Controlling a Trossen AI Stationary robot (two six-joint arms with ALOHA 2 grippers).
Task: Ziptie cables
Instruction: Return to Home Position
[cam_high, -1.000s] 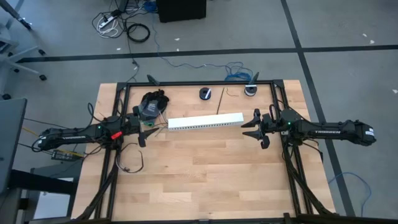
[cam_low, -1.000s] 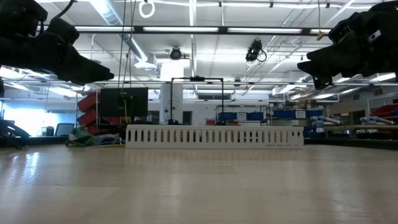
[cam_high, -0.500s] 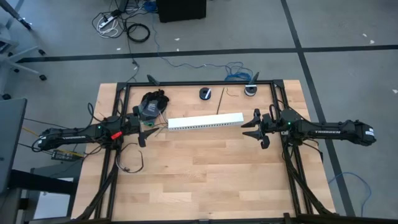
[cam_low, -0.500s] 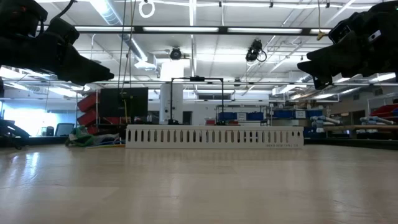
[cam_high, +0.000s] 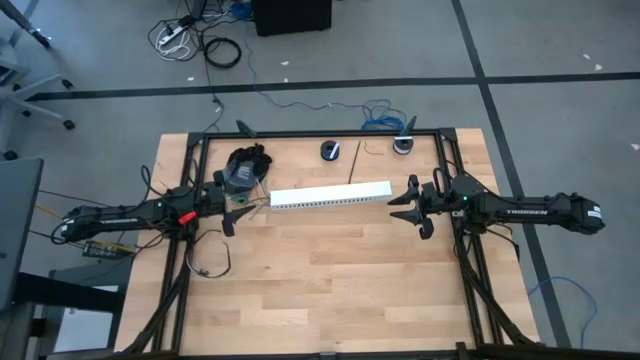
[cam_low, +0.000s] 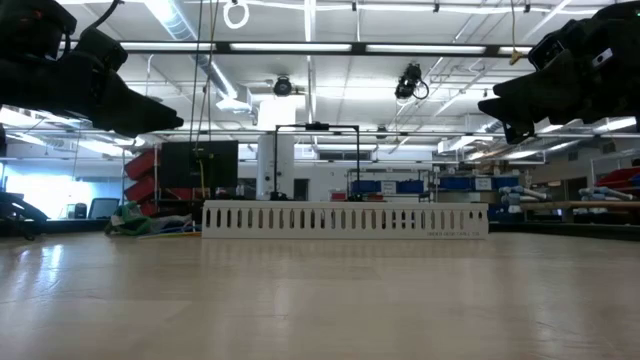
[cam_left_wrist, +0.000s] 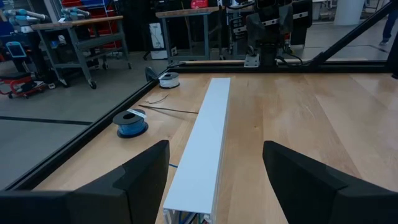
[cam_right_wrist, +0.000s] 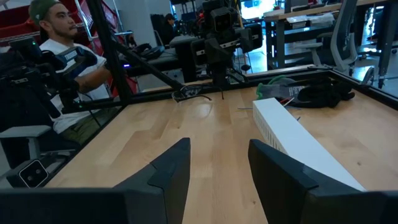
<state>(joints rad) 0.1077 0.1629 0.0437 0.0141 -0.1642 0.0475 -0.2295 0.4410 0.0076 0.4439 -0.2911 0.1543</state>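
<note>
- Wooden surface (cam_high: 330, 290), boxed in by a black frame, with a white slotted duct (cam_high: 330, 196) lying flat across its far half, lid on.
- Of the cables (cam_left_wrist: 188, 218) I can make out a scrap of coloured wire peeping from the duct's end nearest the left arm, and a thin dark wire loose on the wood near the spools; whatever else the duct holds lies hidden under the lid.
- Left pincer (cam_high: 238, 207) hangs above the wood just off that end of the duct. Its fingers are spread wide apart with nothing between them, and it points along the duct's length.
- Right pincer (cam_high: 400, 208) hangs just off the opposite end, also raised clear of the wood, with its fingers only partly open and empty.
- Neither pincer touches the duct.
- A dark heap (cam_high: 247, 165) sits behind the duct's left end, close to it; I cannot tell what it is made of.
- Two small spools stand along the far edge: a blue spool (cam_high: 330, 150) and a pale spool (cam_high: 402, 146), well apart from each other.
- A seated person (cam_right_wrist: 62, 62) shows beyond the surface's left side.
</note>
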